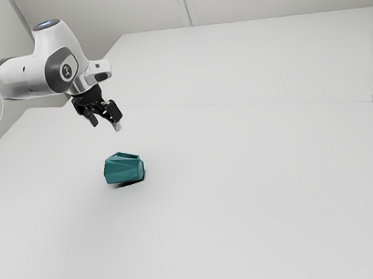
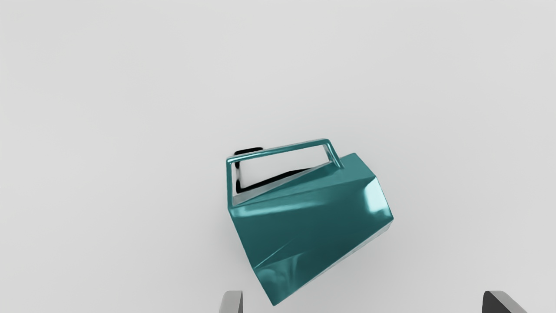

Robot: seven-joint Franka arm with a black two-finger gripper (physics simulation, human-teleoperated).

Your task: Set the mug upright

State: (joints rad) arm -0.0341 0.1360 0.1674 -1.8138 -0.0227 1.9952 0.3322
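One mug (image 2: 312, 217) lies sideways; the exterior view adds the arm (image 1: 27, 76).

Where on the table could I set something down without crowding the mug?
In the exterior view, the table is bare from the mug across to the view's right edge, and from the mug down to the view's bottom edge. The only crowded spot is around the mug itself, with the open hand raised nearby.
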